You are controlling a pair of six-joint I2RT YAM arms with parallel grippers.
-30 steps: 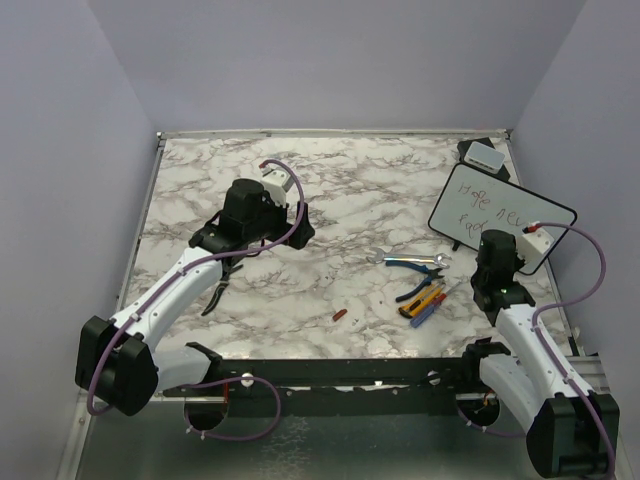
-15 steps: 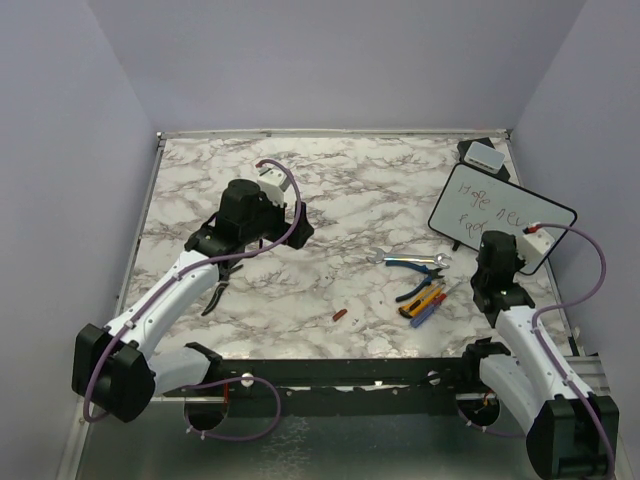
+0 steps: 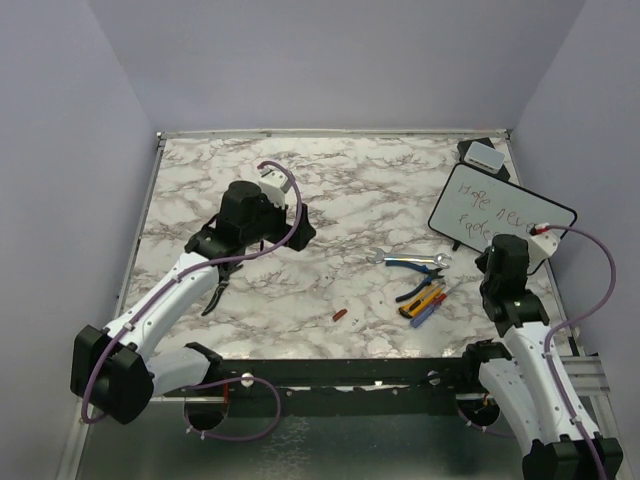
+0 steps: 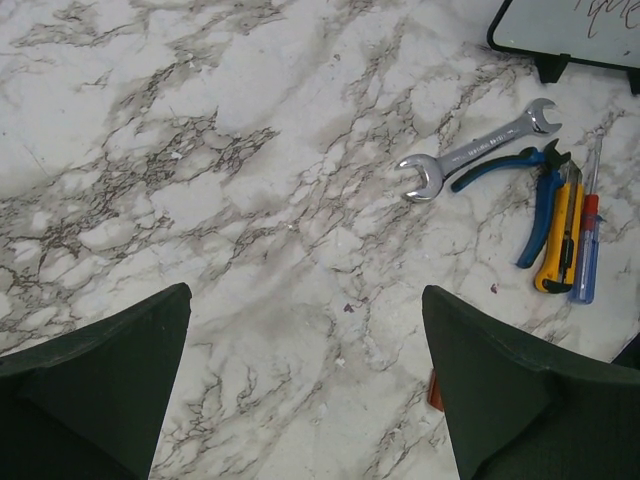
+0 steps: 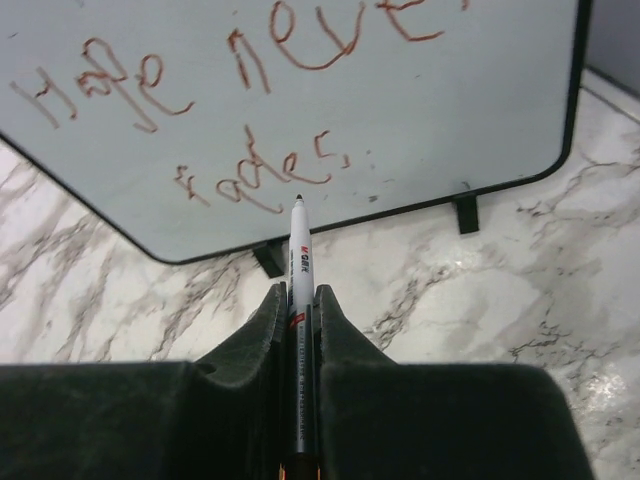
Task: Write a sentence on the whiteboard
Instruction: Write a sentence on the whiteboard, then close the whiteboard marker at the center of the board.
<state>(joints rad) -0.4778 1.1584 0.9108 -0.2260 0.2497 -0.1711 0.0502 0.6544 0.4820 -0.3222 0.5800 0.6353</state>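
Observation:
The whiteboard (image 3: 500,211) stands tilted on small black feet at the right of the marble table, with red-brown handwriting on it; it fills the top of the right wrist view (image 5: 300,100). My right gripper (image 5: 299,292) is shut on a white marker (image 5: 298,260), whose tip points at the board's lower part, just off the surface. In the top view that gripper (image 3: 508,262) sits right in front of the board. My left gripper (image 4: 305,330) is open and empty, above bare marble left of centre (image 3: 250,215).
A wrench (image 3: 405,260), blue-handled pliers (image 3: 418,285), a yellow knife and a screwdriver lie in the middle right. A small red piece (image 3: 340,315) lies near the front. A grey-white block on a black base (image 3: 483,154) sits at the back right corner. Black-handled pruners (image 3: 218,290) lie under the left arm.
My right gripper has risen a little and shifted slightly with the marker, still in front of the board. The left arm has barely moved.

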